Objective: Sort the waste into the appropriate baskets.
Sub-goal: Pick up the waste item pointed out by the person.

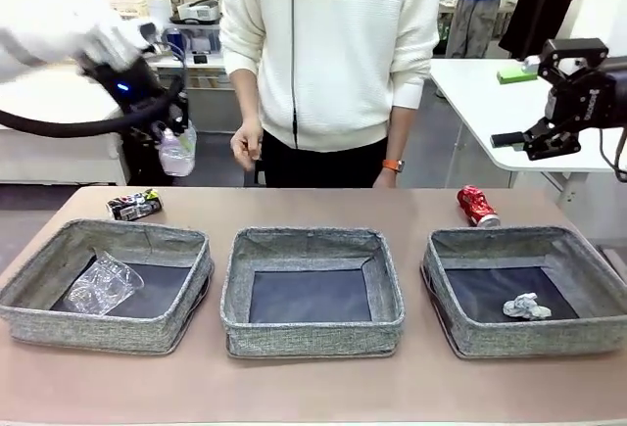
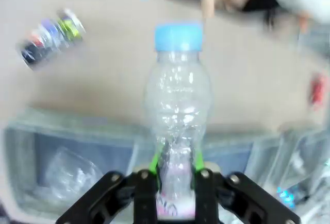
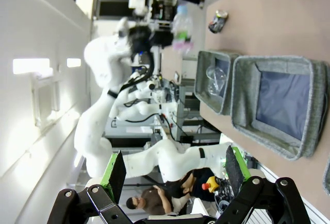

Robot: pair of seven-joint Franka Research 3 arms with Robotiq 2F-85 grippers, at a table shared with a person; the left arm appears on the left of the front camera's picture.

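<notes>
My left gripper [image 1: 168, 137] hangs above the table's far left and is shut on the lower part of a clear bottle [image 1: 177, 152] with a blue cap. In the left wrist view the bottle [image 2: 178, 100] stands between my green pads [image 2: 154, 163], over the gap between the left and middle baskets. A clear plastic cup [image 1: 102, 284] lies in the left basket [image 1: 98, 331]. The middle basket [image 1: 312, 333] holds nothing. A crumpled paper ball [image 1: 526, 306] lies in the right basket [image 1: 539, 338]. A crushed black can [image 1: 134, 205] and a crushed red can [image 1: 477, 206] lie on the table behind the baskets. My right gripper [image 1: 524, 101] is raised at the far right, open and holding nothing [image 3: 174, 175].
A person in a white sweater [image 1: 333, 44] stands at the far edge of the table, one hand [image 1: 246, 142] hanging near the middle. A white side table [image 1: 490, 103] stands behind at the right. Bare tabletop runs in front of the baskets.
</notes>
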